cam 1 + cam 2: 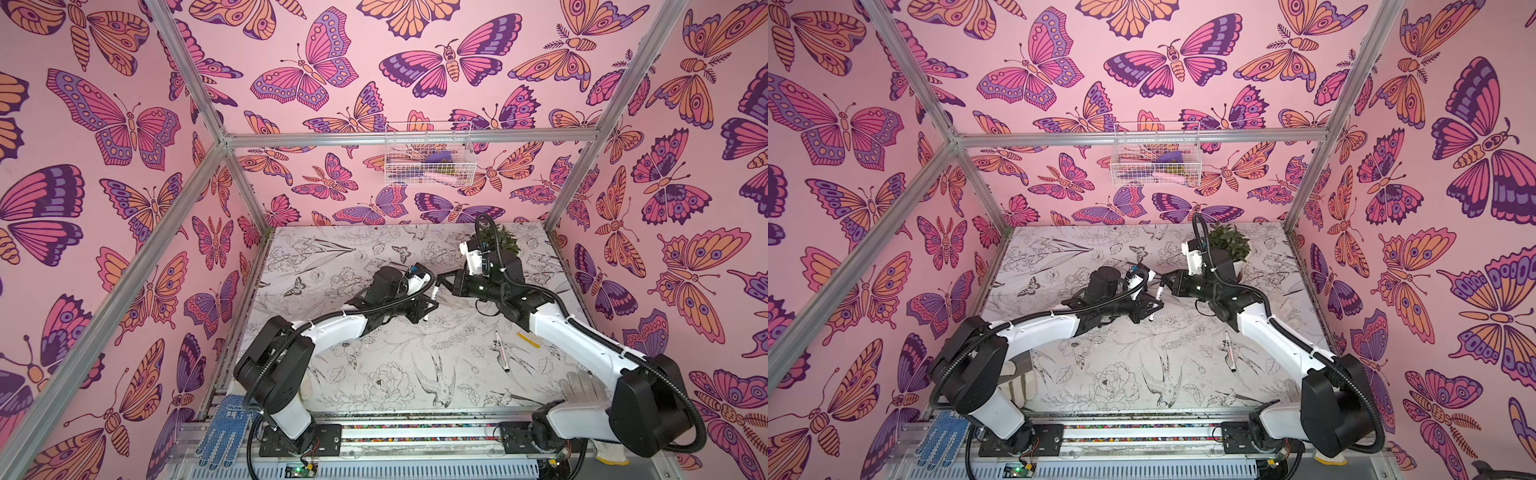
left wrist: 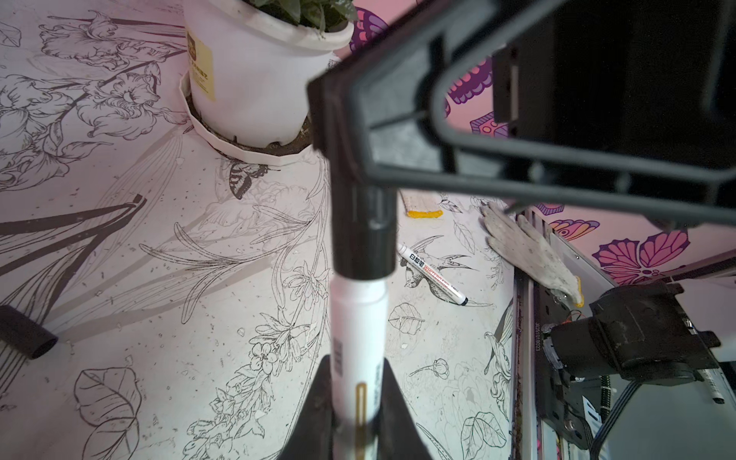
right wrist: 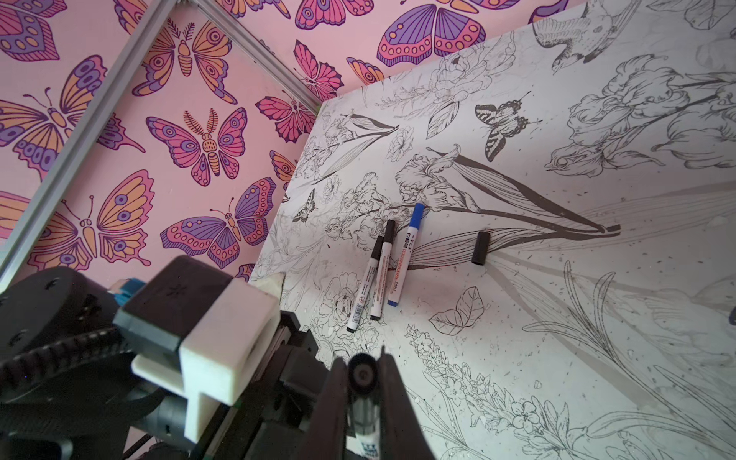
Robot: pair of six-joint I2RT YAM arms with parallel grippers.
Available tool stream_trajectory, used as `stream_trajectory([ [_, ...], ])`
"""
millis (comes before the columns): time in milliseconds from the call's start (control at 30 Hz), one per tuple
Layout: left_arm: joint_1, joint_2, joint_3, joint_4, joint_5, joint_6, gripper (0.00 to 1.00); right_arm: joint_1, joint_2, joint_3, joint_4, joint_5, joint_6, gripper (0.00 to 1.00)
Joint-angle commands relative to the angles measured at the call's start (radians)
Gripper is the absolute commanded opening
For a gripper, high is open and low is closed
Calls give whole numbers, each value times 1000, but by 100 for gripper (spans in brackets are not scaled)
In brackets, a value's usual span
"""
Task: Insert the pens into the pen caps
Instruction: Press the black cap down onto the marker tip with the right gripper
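Pen (image 2: 358, 318) seems light, stiff, slick; left gripper (image 2: 357, 362) pinches its barrel, right gripper (image 3: 361, 360) pinches the black cap (image 2: 362, 235).

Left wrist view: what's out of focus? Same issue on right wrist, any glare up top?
Left wrist view: held pen and its black cap are soft, close to the lens; loose pen beyond is sharp, label legible. Right wrist view: black cap end blurred, three capped pens crisp. Both top views: even light, no glare.
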Motion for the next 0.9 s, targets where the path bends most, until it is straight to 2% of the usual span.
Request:
stream_trajectory([
  [0,28,10,63,109,-98,9,0,38,0,36,-177,-295,-87,0],
  [133,26,-19,46,155,-178,42,0,47,-8,55,-271,-357,-170,0],
  [267,13,-61,-6,263,-309,82,0,55,-34,87,-428,-290,-297,0],
  [367,9,-80,-44,350,-352,120,0,55,-53,110,-507,-207,-355,0],
  [533,6,-99,-59,370,-317,188,0,55,-68,133,-562,-167,-404,0],
  [700,-17,-110,-86,371,-248,331,0,55,-56,184,-625,-184,-439,0],
  [867,-33,-113,-88,319,-197,378,0,55,-55,237,-674,-167,-473,0],
])
